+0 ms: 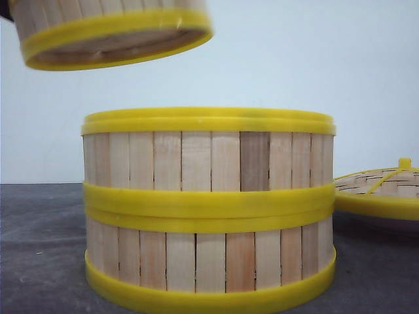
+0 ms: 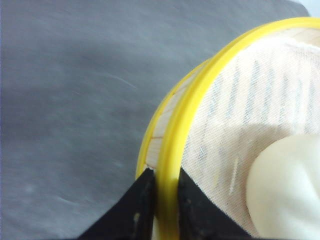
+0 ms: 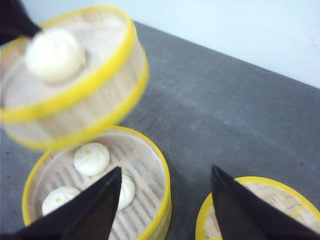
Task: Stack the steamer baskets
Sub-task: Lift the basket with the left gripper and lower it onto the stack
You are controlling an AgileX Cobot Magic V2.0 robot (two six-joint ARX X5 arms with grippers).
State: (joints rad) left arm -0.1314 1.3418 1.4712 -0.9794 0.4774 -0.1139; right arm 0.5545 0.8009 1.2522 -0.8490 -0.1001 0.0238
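Left gripper (image 2: 161,200) clamped on rim of third basket (image 1: 111,33), aloft above-left of 2-basket stack (image 1: 208,209). Right gripper (image 3: 165,200) wide, empty. Centre over stack, level, lower gently.

A woven lid (image 1: 383,190) with a yellow rim and knob lies at the right on the grey table (image 1: 39,248).

White buns (image 3: 91,158) are also in view.

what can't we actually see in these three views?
- Front view: left pincer out of frame; lifted basket cut by top edge; lid cut by right edge.
- Front view: contents of the two stacked baskets hidden by their walls.
- Left wrist: bun cut off by frame edge; left pincer grips the rim.
- Right wrist: lifted basket motion-blurred; right pincer covers part of the buns.
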